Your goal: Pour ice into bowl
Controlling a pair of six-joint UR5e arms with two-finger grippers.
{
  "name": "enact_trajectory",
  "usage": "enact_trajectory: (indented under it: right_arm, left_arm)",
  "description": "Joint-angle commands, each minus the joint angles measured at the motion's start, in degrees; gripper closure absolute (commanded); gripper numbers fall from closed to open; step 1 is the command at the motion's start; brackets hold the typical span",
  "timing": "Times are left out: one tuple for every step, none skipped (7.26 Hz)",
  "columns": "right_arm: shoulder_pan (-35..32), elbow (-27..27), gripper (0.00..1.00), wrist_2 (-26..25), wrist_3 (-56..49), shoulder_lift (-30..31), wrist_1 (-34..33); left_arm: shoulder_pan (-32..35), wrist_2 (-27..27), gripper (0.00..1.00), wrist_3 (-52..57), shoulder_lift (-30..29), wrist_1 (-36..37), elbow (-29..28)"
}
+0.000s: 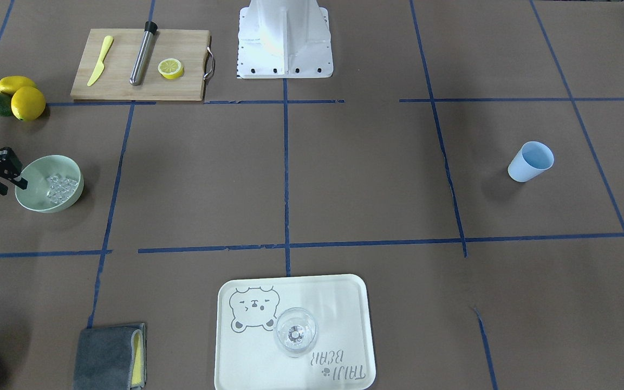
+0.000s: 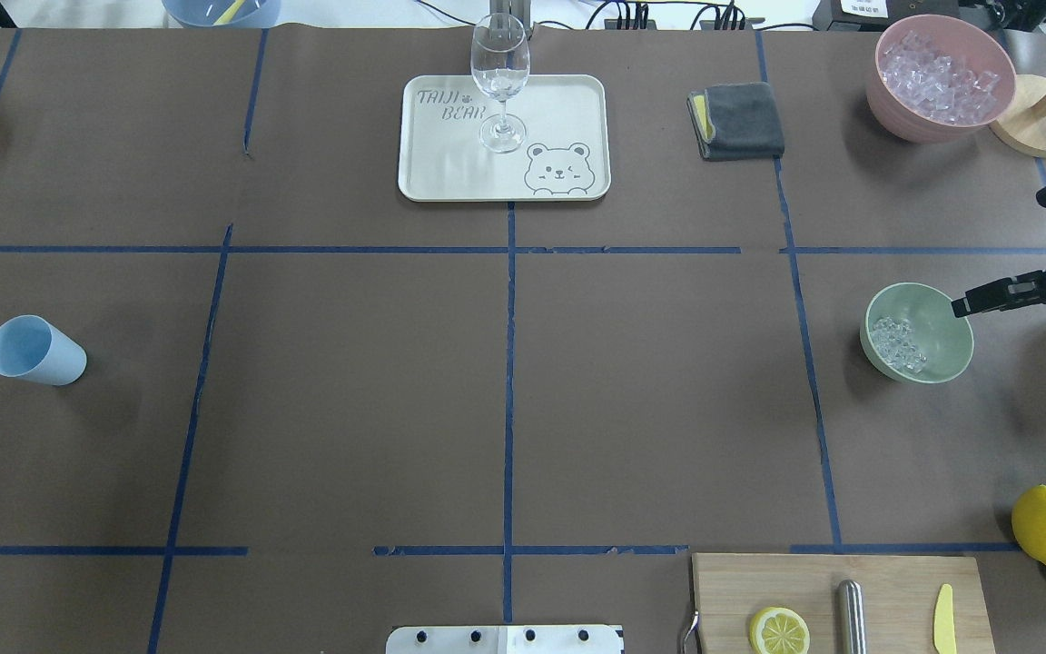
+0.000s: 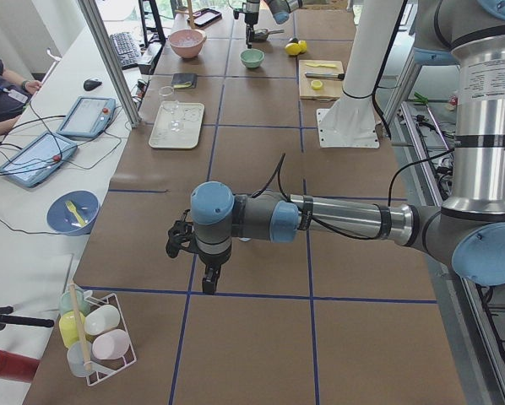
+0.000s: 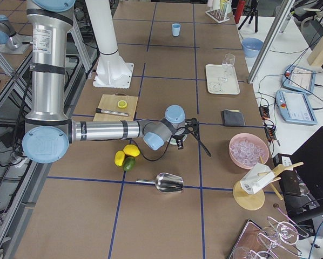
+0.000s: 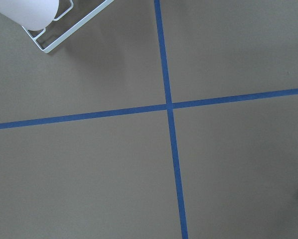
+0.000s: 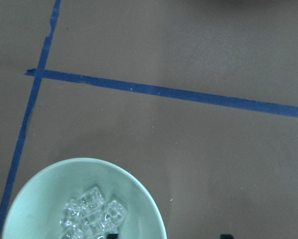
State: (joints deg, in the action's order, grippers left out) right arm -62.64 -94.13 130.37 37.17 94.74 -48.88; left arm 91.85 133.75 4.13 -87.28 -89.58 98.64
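The pale green bowl stands at the table's right end. A small heap of clear ice lies inside it. My right gripper hovers at the bowl's outer side, open and holding nothing, with one fingertip over the rim. The light blue cup sits far off at the left end and looks empty. My left gripper shows only in the exterior left view, high over bare table; I cannot tell whether it is open or shut.
A pink tub of ice and a wooden stand sit beyond the bowl. A metal scoop lies near the right end. Lemons, a cutting board, a grey cloth and a tray with a wine glass are around.
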Motion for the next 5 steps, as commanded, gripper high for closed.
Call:
enact_trajectory:
  right_arm:
    - [-3.9, -3.2, 0.0, 0.3, -6.2, 0.4, -9.1]
    - [-7.8, -3.5, 0.0, 0.7, -14.2, 0.4, -13.7]
    - [-13.0, -3.5, 0.0, 1.6, -23.2, 0.7, -18.7]
    - [-19.6, -3.5, 0.0, 2.5, -33.4, 0.6, -24.6]
    - [-25.9, -3.5, 0.0, 2.5, -46.2, 0.1, -33.6]
  left_arm:
    - [0.0, 0.0, 0.0, 0.0, 0.0, 0.5, 0.1]
    - [0.0, 0.2, 0.0, -0.1, 0.0, 0.7, -0.1]
    - [-0.2, 0.5, 0.0, -0.2, -0.1, 2.8, 0.0]
    - [-0.3, 0.3, 0.0, -0.2, -0.1, 3.8, -0.3]
    - [-0.3, 0.4, 0.0, -0.1, 0.0, 3.7, -0.1]
